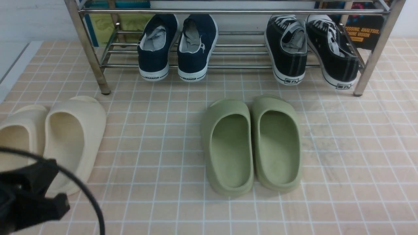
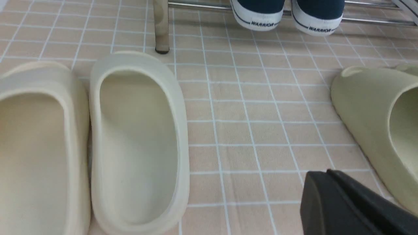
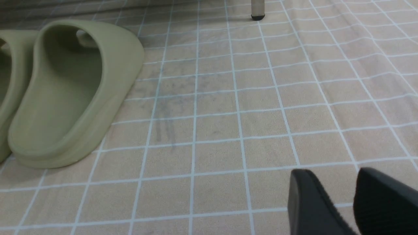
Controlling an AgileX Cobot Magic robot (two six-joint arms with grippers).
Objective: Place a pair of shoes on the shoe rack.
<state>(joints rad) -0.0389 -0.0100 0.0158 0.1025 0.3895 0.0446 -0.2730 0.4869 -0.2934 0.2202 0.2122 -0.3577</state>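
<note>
At the lower left of the front view, a blurred matte-black robot arm section (image 1: pixel 31 199) with blocky, angular edges; a smooth, dark cable (image 1: pixel 76 181) curves over it. Both wrist views show dark grey, tapered gripper fingers (image 3: pixel 313 202) at lower right.

A: Surface under everything?
B: Beige tiled-pattern covering (image 1: pixel 156 137) with a grid of pale lines; slight ripples visible toward one side in the right wrist view.
A: Behind it?
B: Whitish wall (image 1: pixel 36 19), plain. At the front view's left edge, a pale strip (image 1: pixel 19 70) with a dark line alongside.
A: Other background items?
B: Yellow-green printed panel (image 1: pixel 104 27) with blue edging on the left; dark printed cover (image 1: pixel 364 32) on the right, orange lettering reading "MACHINE VISION" in part, first letters hidden.
A: Light?
B: Soft, fairly even; source out of frame.
</note>
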